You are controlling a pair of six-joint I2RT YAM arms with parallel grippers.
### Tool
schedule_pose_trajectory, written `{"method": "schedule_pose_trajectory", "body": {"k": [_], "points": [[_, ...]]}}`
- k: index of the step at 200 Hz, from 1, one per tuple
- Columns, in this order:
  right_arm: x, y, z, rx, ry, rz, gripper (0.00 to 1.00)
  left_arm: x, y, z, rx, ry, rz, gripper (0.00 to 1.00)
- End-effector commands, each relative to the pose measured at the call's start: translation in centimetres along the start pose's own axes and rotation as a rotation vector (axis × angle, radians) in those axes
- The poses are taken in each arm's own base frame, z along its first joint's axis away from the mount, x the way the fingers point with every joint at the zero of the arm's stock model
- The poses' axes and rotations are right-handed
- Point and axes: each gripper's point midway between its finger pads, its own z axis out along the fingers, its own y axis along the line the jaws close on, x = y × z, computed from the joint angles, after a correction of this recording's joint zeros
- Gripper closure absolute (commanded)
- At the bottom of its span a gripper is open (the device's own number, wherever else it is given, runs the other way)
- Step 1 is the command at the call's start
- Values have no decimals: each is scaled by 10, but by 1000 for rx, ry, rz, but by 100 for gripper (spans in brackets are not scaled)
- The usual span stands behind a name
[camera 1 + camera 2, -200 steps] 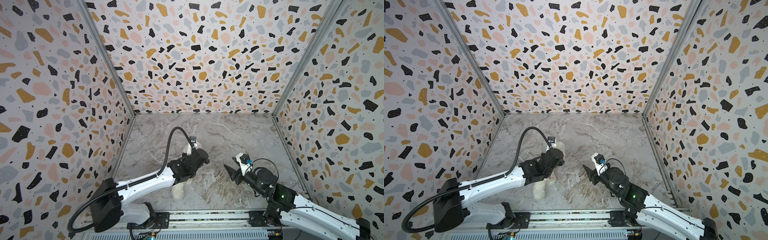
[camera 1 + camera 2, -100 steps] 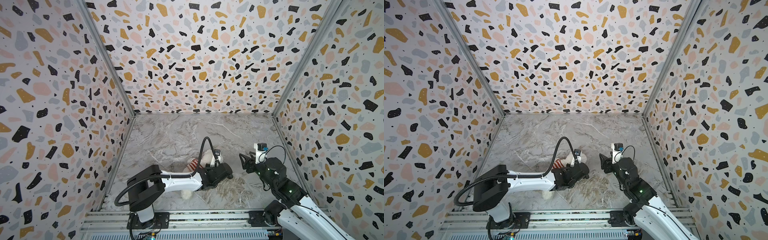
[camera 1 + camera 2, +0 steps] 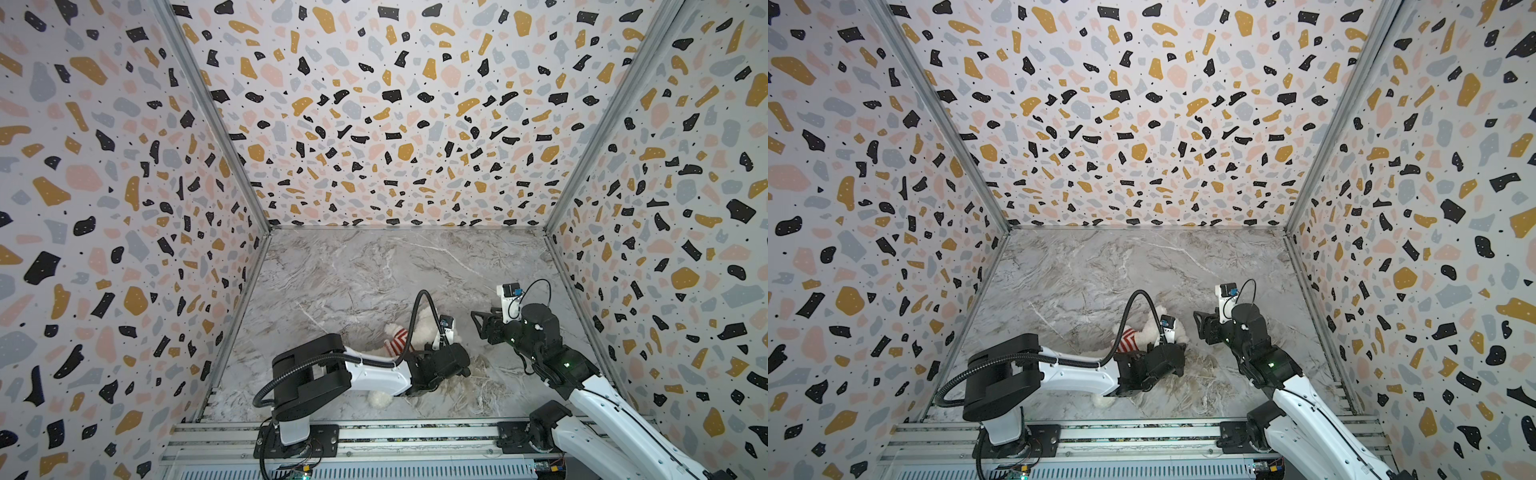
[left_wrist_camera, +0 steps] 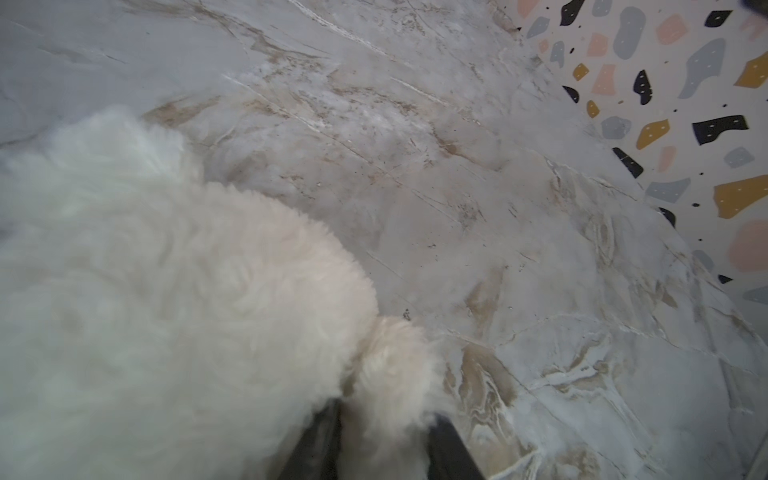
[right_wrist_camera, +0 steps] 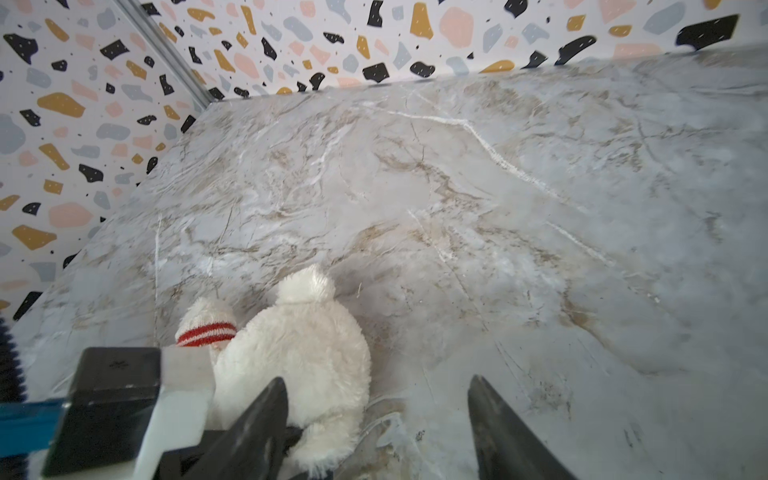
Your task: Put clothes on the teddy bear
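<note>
The bear (image 3: 422, 328) lies near the middle of the table (image 3: 332, 282), a little toward 6 o'clock. Most of it is hidden under the left arm (image 3: 374, 374), which crosses it from 8 o'clock. In both top views only its fluffy head end (image 3: 1147, 332) shows past the arm toward 12, and one white foot (image 3: 380, 398) pokes out below the arm at 7 o'clock. A red-and-white striped top (image 3: 395, 341) shows at 9 o'clock of the head. The arm covers the trunk, so how far the top reaches cannot be told. No view shows the face.

The left gripper (image 3: 463, 368) sits at 4 o'clock of the head, and its own black body hides its tips in both top views. In the left wrist view blurred fur of the bear (image 4: 166, 311) fills much of the frame, and only the ends of two dark fingers (image 4: 320, 440) enter it. They stand apart with a tuft of fur between them. Whether they pinch it or merely flank it cannot be told, nor which part of the bear it is.

The right gripper (image 3: 478, 324) hangs near the bear at 3 o'clock, its jaws wide apart and holding nothing. In the right wrist view the frame edge cuts off both fingers (image 5: 266, 428). One overlaps the bear's (image 5: 299, 353) fur, though contact is unclear. The top's sleeve (image 5: 205, 334) rings a paw.
</note>
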Motion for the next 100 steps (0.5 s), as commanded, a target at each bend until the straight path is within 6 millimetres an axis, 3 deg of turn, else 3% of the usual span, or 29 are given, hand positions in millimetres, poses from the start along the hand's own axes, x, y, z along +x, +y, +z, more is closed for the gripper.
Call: {"method": "schedule_pose_trajectory", "body": {"k": [1,29,82,100], "points": [[-5,11,0,-57,-3,-19,29,-8,-29,-14,141,-30,7,63],[1,12,6,-72,27,-32,27,-14,-36,-38,238,-44,-26,63],[9,27,20,-153,102,-86,25,-37,-16,-94,248,-61,-19,63],[12,35,26,-185,124,-106,25,-45,1,-107,221,-73,-51,64]]}}
